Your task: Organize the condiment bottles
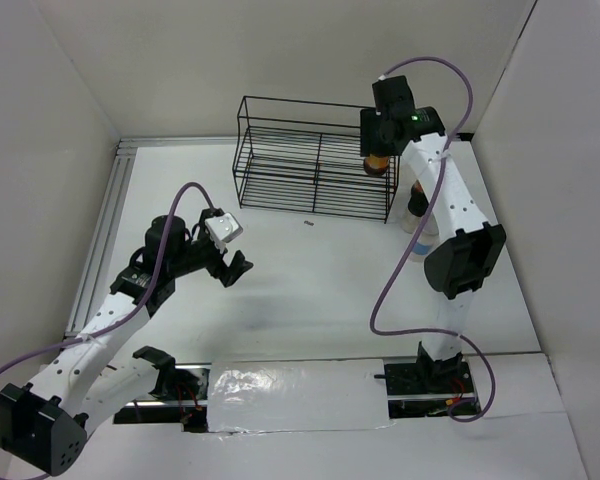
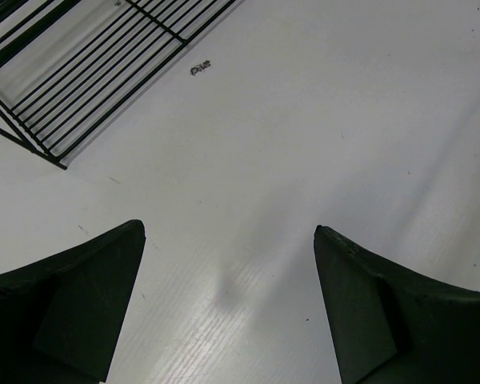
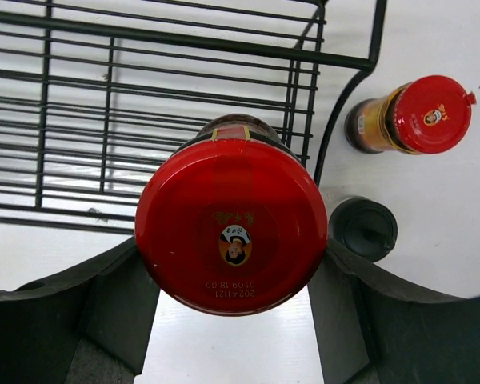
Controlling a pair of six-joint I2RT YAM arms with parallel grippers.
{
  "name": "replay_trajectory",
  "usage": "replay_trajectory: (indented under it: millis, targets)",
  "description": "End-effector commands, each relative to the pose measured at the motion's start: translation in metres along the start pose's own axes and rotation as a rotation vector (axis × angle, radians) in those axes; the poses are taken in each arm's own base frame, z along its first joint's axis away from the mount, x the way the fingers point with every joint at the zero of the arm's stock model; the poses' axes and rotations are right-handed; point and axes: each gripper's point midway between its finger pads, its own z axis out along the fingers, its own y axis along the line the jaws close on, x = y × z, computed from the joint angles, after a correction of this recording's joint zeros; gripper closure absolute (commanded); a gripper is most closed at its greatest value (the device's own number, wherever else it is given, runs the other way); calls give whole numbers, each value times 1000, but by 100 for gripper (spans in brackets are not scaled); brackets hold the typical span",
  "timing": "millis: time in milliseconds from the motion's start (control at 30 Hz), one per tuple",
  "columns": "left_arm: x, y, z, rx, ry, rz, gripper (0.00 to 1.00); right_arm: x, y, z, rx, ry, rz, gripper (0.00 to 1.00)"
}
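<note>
My right gripper [image 1: 382, 135] is shut on an amber-brown bottle with a red cap [image 1: 378, 164], holding it upright at the right end of the black wire rack [image 1: 280, 165]. In the right wrist view the red cap [image 3: 232, 200] fills the space between my fingers [image 3: 104, 312]. The second amber red-capped bottle [image 3: 420, 118] and a black-capped bottle [image 3: 364, 230] stand on the table just right of the rack. In the top view the whitish bottles [image 1: 416, 218] are partly hidden behind the right arm. My left gripper [image 1: 230, 264] is open and empty over bare table.
The two-tier rack [image 3: 144, 80] stands at the back centre, and its near corner shows in the left wrist view [image 2: 64, 88]. A small dark speck [image 1: 308, 223] lies in front of it. White walls close in on both sides. Crinkled plastic [image 1: 295, 395] covers the near edge.
</note>
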Motion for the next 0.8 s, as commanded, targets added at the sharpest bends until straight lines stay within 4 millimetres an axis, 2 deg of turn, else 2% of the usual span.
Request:
replay_trajectory:
  millis: [0,67,167,267,300,333,367,467,600,700,767]
  targets:
    - [-3,1,-1,-7,-20,2,1,-42,-4,-16,-36,-131,89,100]
    - [-2,1,-1,-5,-19,2,1,-38,-3,-7,-36,-110,89,99]
    - [0,1,-1,-7,-16,2,1,-32,-3,3,-42,-83,89,91]
    - [1,0,0,-6,-11,2,1,-30,-6,12,-46,-70,97,74]
    - [2,1,0,-7,-10,-2,1,-31,-9,14,-42,-71,100,60]
    - [1,0,0,-5,-13,-1,1,-30,-9,16,-40,-70,99,53]
    - [1,0,-1,-4,-14,-4,1,-31,-10,17,-37,-74,103,40]
    - [2,-1,0,4,-10,-3,1,-33,-10,20,-45,-78,103,20]
    - [3,-2,0,6,-9,-4,1,-37,-6,20,-64,-89,98,6]
    - [4,-3,0,10,-6,-14,1,-43,-4,15,-77,-113,93,0]
    - [5,-4,0,15,-3,-15,1,-47,-3,9,-82,-133,85,0]
